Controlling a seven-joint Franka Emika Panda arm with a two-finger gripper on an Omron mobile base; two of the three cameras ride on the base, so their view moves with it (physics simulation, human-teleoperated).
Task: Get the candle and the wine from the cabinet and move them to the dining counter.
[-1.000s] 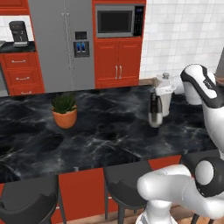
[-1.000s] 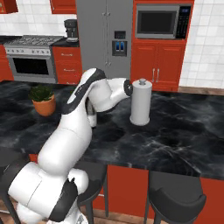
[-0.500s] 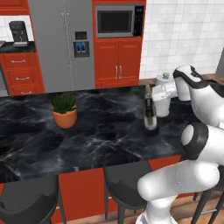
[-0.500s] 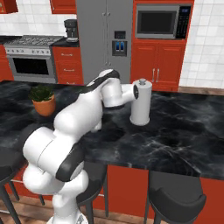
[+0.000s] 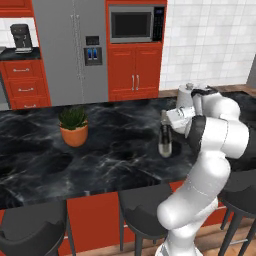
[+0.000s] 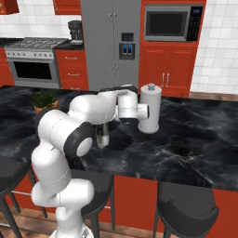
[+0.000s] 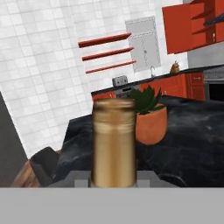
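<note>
Black marble with white veining makes up the counter (image 5: 100, 165), a long slab on a red panelled base with dark round stools (image 5: 32, 227) tucked along its near edge. Taking the wine (image 5: 165, 137) as the reference point: the bottle hangs slightly tilted just above the counter, not far back from that near edge. The gripper (image 5: 169, 118) is clamped on its gold-foil neck, reaching in from the right side of the left base view; in the hand view that gold neck (image 7: 113, 146) sits right between the finger tips, dead centre. In the right base view the bottle (image 6: 102, 135) is mostly tucked behind the white arm, just the lower glass part showing.

Just behind the wine and a bit to its right stands a tall white paper-towel roll (image 6: 149, 108), close to it but not touching as far as I can tell. Well off to the wine's left on the same counter is a potted plant (image 5: 74, 126) in a terracotta pot. Farther back, beyond the counter, there's a grey fridge (image 5: 70, 50), a microwave (image 5: 135, 23) set into red cabinets, and white tile wall.
</note>
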